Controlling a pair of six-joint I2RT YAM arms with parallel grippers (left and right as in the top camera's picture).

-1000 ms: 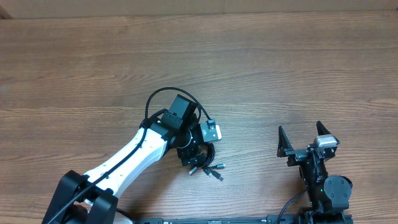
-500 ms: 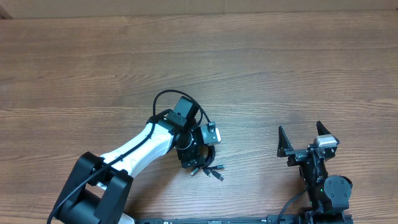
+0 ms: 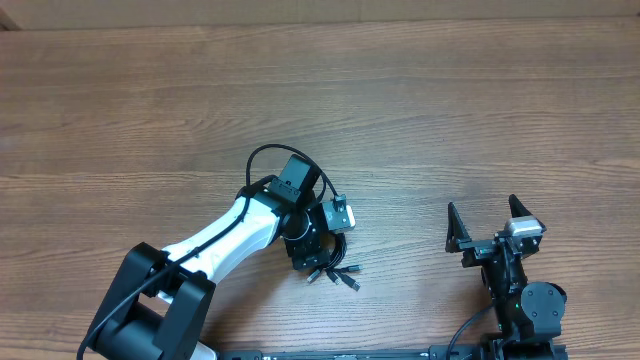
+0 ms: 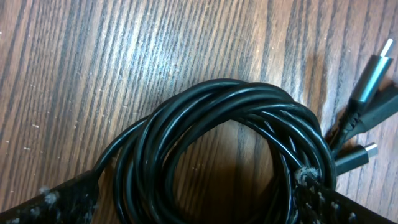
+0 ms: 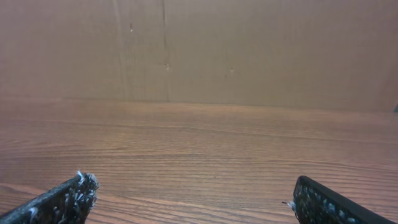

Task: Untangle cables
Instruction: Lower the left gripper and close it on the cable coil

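Nothing has shifted this past half second: over the grainy wooden table the left claw hangs wide astride the glossy black cables, one tight coil with silvery plug tips. Right claw waits wide, empty, well apart; next, I reckon, pinch one loop and draw it out.

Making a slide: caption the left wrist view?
Open jaws of the left gripper flank a coil of black cables on the wooden table, plugs at right.
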